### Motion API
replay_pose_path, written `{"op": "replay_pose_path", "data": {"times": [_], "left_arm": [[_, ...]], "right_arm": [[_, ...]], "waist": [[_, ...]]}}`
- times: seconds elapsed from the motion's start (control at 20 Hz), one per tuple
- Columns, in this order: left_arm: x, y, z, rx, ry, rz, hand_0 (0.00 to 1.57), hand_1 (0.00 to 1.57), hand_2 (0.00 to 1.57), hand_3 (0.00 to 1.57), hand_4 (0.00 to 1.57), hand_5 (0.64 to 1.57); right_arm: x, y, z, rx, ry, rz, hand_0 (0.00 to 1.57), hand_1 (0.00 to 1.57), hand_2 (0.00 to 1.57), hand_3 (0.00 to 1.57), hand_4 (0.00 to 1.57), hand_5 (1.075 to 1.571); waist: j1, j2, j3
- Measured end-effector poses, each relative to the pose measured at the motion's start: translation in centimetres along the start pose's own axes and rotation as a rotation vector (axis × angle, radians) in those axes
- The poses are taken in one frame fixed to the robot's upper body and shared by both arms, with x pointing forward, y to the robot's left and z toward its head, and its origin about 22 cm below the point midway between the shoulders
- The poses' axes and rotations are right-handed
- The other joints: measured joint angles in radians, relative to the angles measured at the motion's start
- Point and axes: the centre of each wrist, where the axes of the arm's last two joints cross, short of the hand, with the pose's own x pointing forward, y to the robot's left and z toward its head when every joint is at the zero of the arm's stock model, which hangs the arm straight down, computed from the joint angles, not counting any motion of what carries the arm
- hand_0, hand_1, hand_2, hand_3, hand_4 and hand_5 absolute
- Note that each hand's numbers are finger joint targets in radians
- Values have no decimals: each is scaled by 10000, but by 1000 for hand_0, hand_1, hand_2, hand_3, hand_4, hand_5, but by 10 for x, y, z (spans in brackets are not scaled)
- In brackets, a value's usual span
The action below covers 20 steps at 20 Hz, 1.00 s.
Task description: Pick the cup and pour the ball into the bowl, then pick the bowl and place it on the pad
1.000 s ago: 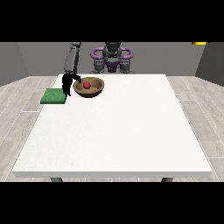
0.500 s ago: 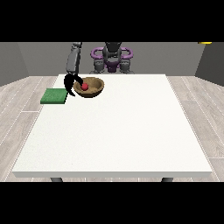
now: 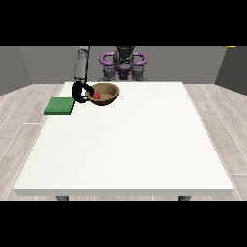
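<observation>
Front view is showing the big white surface (image 3: 130, 144) with the robot sitting small at the far edge, and pretty much everything is happening up in that far corner at the view's left. The black hand at the view's left (image 3: 79, 92) is hanging off a grey arm coming straight down, and it's gripping the near-side rim of the round brown wooden bowl (image 3: 107, 93), fingers looking curled around the edge. The bowl is tilting a bit toward that hand and looking slightly lifted off the surface, though I can't say for sure. The small red ball (image 3: 96, 96) is sitting inside the bowl, on the side close to the hand. The flat green square pad (image 3: 60, 105) is lying just beside the hand, further to the view's left, right at the surface's edge, and the bowl isn't on it yet. I'm not spotting the other hand anywhere, and I'm not seeing the cup either.
</observation>
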Motion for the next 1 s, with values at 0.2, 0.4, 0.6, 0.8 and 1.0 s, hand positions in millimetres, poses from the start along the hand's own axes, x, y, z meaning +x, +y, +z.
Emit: {"op": "replay_pose_path", "data": {"times": [0.2,0.4,0.6,0.8,1.0], "left_arm": [[-9,15,8,277,480,13,0,0,0,0,1194,1528],[-16,31,18,635,777,-26,0,0,0,0,1199,1538],[-23,40,27,954,944,-125,0,0,0,0,1201,1544],[-36,45,38,1129,1205,-223,0,0,0,0,1206,1543],[-37,57,48,1310,1021,-306,0,0,0,0,1207,1548]], "right_arm": [[14,0,-7,100,1114,285,1571,1571,1571,1068,1024,1554],[30,1,-16,606,2026,274,1571,1571,1571,973,1056,1556],[65,-52,-32,-240,1843,1622,1571,1571,1571,712,1056,1566],[106,-103,-44,-839,1871,2484,1571,1571,1571,671,1067,1566],[132,-140,-50,-1087,1677,2560,1571,1571,1571,461,1109,1567]], "waist": [[-160,-278,352],[-411,-399,600],[-951,-516,446],[-1347,-785,361],[-1505,-638,338]]}}
